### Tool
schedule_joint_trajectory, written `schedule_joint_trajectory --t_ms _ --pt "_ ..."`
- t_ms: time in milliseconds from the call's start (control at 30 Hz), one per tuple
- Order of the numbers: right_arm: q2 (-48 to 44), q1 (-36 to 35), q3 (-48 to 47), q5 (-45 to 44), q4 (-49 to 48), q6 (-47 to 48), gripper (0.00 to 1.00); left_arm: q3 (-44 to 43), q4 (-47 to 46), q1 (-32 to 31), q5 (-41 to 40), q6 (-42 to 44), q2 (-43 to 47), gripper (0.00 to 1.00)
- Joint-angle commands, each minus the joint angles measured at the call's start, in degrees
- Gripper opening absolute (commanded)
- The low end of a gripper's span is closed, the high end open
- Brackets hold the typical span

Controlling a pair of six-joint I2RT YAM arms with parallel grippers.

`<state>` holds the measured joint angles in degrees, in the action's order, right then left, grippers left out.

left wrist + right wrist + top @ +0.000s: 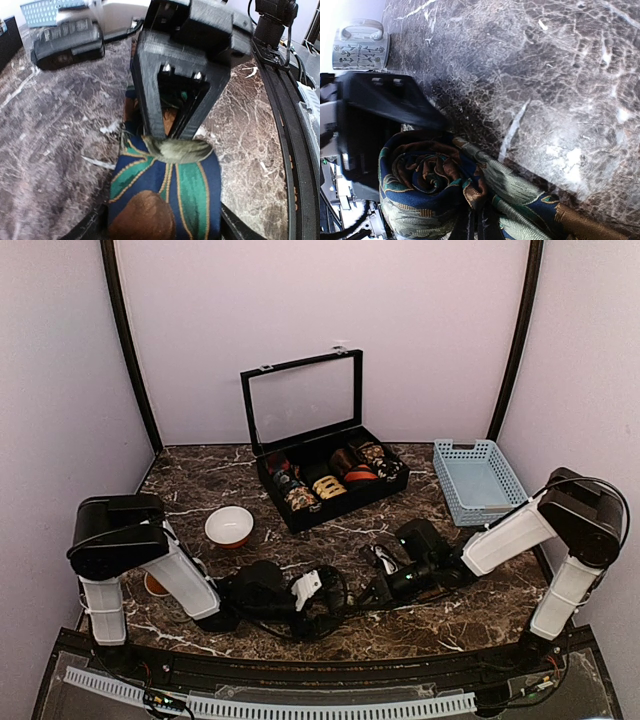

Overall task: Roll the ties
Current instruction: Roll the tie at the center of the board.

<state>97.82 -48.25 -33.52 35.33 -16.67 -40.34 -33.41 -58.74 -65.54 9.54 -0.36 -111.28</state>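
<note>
A tie (165,195), navy with green leaves and a brown patch, lies on the marble table between my two grippers. In the right wrist view one end of the tie (427,182) is wound into a loose coil, and its flat length runs off to the lower right. My right gripper (481,227) is shut, pinching the fabric at the coil's edge. In the left wrist view the same right gripper (170,135) bites the tie's folded end from the far side. My left gripper (165,222) is open, with its fingers (95,225) on either side of the tie's width.
A black box (300,515) with its clear lid raised holds several rolled ties at the centre back. A blue basket (478,478) stands at the back right. A white bowl (229,526) sits left of centre. A patterned mug (360,45) stands beyond the grippers.
</note>
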Motion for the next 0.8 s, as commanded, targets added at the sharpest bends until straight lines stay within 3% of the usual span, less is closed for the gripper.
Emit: schedule_joint_trajectory --t_ms 0,100,267,367,600,767 --pt "2.9 0.3 1.3 -4.5 3.2 1.4 0.0 -0.5 -13.4 -0.3 2.3 -6.1 -5.2 0.69" --pt "3.1 0.3 0.8 -3.6 2.4 1.1 0.0 -2.9 -14.2 -0.5 0.9 -5.5 -8.2 0.63" --pt "1.3 0.4 0.3 -2.8 3.3 1.2 0.01 -3.9 -9.3 -0.5 -2.7 -3.8 -8.2 0.33" --pt "-1.7 1.4 0.5 -1.9 4.4 0.9 0.1 -2.6 -1.1 -0.6 -2.6 -1.4 -5.3 0.21" --pt "-8.9 2.7 -1.9 2.9 6.5 0.0 0.42 -1.9 16.9 -0.7 -3.7 4.1 0.2 0.18" --pt "-7.6 1.1 -5.3 5.1 6.6 -1.1 0.49 -4.9 25.4 -0.7 -5.3 5.7 1.1 0.19"
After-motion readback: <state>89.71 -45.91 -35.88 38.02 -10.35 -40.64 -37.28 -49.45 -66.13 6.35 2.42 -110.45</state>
